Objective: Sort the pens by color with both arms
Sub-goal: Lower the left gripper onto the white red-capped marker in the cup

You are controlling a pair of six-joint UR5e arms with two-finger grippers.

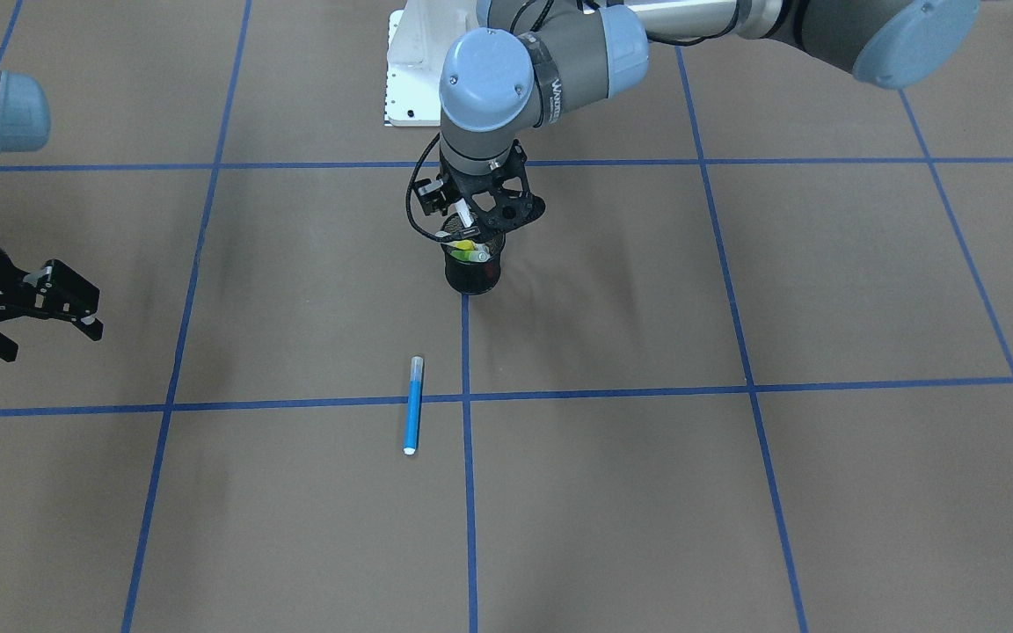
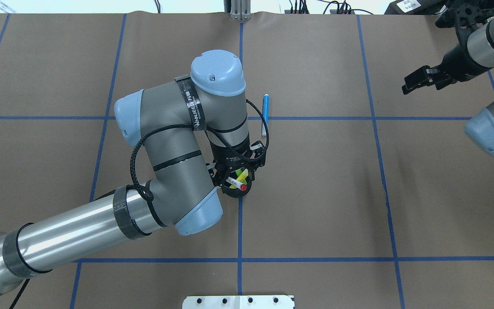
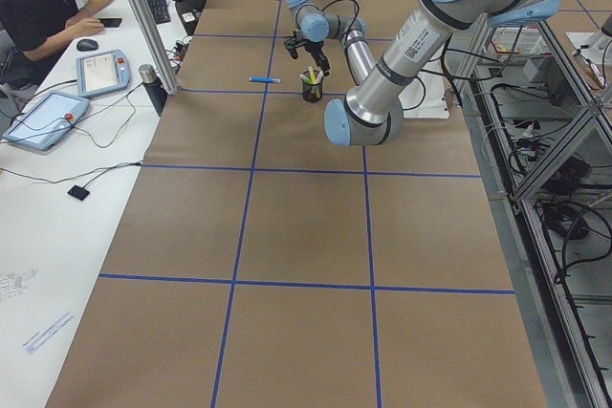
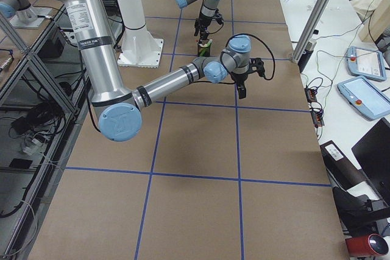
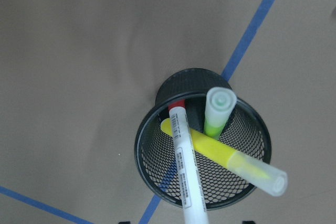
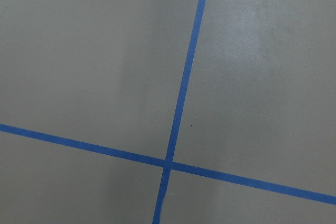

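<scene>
White pen: nearest the lens at lower centre, red cap down in the cup; judged light, stiff and slick, best pinched on the upper barrel.
Left gripper: spread either side of that pen.
Yellow pen, green pen: leaned in the cup.
Blue pen: laid flat, mid-frame.
Right gripper: spread, empty, left edge.
</scene>
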